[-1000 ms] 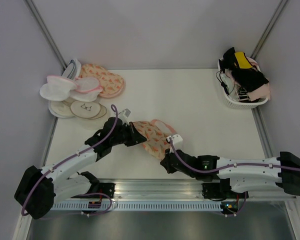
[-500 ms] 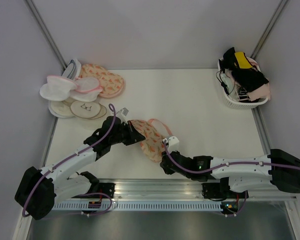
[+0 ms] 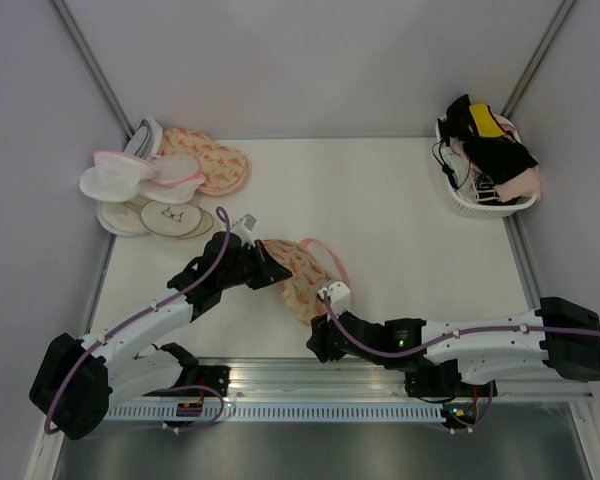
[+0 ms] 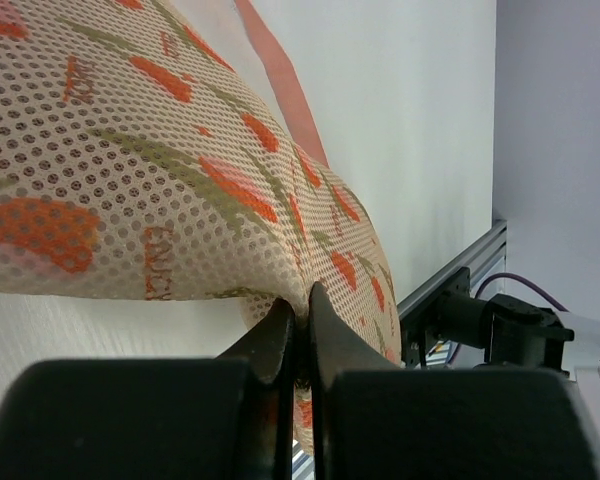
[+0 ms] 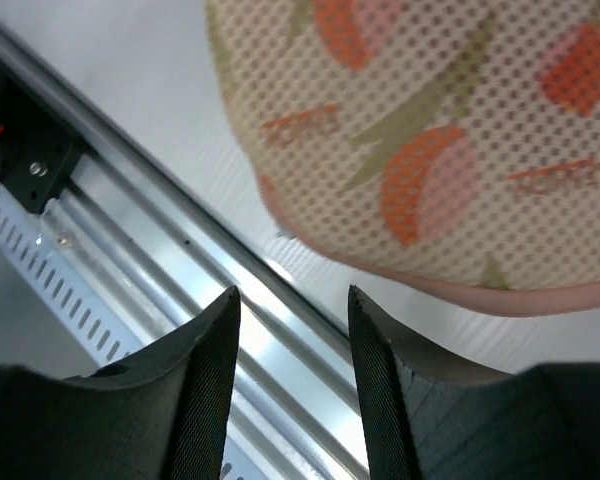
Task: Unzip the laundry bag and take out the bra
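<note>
**Task stage: early.** The laundry bag [image 3: 300, 272] is pinched at its edge by the clenched left gripper [image 4: 300, 303], with the mesh spreading above and beyond the fingertips. The right gripper [image 5: 294, 310] is shown with fingers parted and nothing between them. The bag's pink edging [image 5: 460, 290] lies just beyond its tips. No opened zipper can be made out and the bra is not seen, so unzipping and removal are judged outstanding. Orange lettering [image 4: 158, 262] is printed on the mesh but cannot be read reliably.

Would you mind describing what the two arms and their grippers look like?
The left arm and right arm have white links, black joints and a purple cable alongside. The left gripper and right gripper have black matte fingers, finely ribbed on the right one.
</note>
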### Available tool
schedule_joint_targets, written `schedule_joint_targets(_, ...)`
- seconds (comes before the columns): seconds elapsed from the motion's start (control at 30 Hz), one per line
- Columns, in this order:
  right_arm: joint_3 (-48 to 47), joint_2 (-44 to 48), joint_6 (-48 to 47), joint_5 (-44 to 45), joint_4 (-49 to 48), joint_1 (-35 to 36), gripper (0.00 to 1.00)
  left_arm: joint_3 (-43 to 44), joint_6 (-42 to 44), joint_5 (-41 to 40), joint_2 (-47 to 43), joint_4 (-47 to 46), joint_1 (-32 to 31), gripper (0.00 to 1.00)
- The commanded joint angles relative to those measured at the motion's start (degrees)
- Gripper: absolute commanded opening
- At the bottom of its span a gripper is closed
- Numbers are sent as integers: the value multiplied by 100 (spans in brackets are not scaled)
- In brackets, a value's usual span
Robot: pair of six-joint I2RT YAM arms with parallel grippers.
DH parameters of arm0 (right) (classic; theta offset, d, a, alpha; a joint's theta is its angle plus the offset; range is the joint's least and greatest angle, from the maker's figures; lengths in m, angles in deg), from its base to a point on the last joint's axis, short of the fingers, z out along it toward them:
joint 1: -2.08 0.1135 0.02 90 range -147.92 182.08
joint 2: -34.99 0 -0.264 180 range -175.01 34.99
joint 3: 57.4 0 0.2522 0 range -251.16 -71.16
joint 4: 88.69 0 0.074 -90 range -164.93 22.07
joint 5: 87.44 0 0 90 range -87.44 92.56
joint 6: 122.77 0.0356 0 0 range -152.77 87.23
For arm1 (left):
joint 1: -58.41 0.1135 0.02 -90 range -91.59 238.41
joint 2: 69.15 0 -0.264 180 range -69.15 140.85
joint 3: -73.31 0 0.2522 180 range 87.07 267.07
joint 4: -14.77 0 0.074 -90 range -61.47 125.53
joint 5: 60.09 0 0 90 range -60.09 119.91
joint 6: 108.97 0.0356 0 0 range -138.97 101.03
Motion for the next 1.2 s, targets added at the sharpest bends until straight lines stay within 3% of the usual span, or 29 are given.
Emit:
schedule_joint_targets(0.0, -55, -87, 105, 16, -395, 324, 53, 149, -196, 20, -16, -431, 12, 2)
schedule_joint_targets(0.2, -178, -227, 342, 534, -344, 510, 52, 123, -284, 55, 20, -492, 12, 2)
schedule_joint_targets(0.37, -696, -622, 843, 1869, 254, 519, 53, 44, -381, 82, -7, -598, 3, 2)
schedule_joint_targets(0.57, -1074, -1176, 940, 2414, -176, 606, 53, -18, -434, 108, 46, -677, 3, 2)
schedule_joint_targets(0.83, -1619, -1238, 1757, 3444, 1448, 835, 33, -53, -363, 82, 37, -633, 12, 2)
schedule_joint_targets(0.97, -1760, -1116, 2170, 3664, 2310, 967, 13, -114, -355, 64, 72, -668, 3, 2)
schedule_joint_targets(1.0, -1769, -1089, 2241, 3664, 2546, 976, 3, -123, -337, 73, 81, -668, 3, 2)
schedule_joint_targets(1.17, -1822, -940, 2329, 3244, 3451, 1002, 1, -71, -127, -59, 46, -397, 12, 2)
